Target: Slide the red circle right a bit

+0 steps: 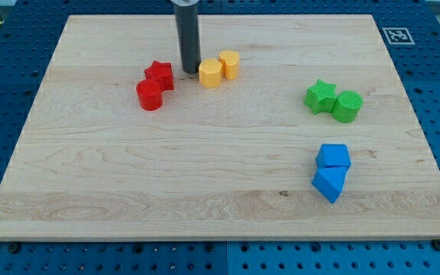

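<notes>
The red circle (150,95) lies on the wooden board (205,168) at the upper left, touching the red star (160,75) just above and to its right. My tip (190,71) stands between the red star and the yellow hexagon (210,74), to the upper right of the red circle and apart from it.
A second yellow block (229,63) touches the yellow hexagon on its right. A green star (321,97) and a green circle (347,106) sit together at the right. Two blue blocks (333,157) (328,183) lie at the lower right.
</notes>
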Robot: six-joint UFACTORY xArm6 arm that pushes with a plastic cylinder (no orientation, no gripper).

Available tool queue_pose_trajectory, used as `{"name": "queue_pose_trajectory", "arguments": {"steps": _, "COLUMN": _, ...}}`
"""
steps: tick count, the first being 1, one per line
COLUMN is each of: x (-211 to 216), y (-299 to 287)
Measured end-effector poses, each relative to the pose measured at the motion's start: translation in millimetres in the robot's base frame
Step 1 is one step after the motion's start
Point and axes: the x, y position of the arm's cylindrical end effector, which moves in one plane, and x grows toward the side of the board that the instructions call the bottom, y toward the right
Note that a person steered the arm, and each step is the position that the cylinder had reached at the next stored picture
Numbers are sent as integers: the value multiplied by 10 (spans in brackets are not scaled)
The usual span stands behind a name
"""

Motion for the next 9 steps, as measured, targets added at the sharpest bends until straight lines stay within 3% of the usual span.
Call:
{"name": "queue_pose_trajectory", "arguments": {"steps": 1, "x": 81, "y": 410}}
{"name": "queue_pose_trajectory", "arguments": {"steps": 3, "x": 665, "y": 483}}
{"name": "queue_pose_trajectory", "arguments": {"steps": 4, "x": 665, "y": 383}}
{"name": "queue_pose_trajectory", "arguments": {"steps": 6, "x": 1092, "y": 56}}
{"name": "queue_pose_trajectory", "arguments": {"steps": 7, "x": 1251, "y": -399}}
{"name": "queue_pose_trajectory", "arguments": {"steps": 8, "x": 1227, "y": -1064}}
{"name": "queue_pose_trajectory", "arguments": {"steps": 9, "x": 956, "y": -1301}}
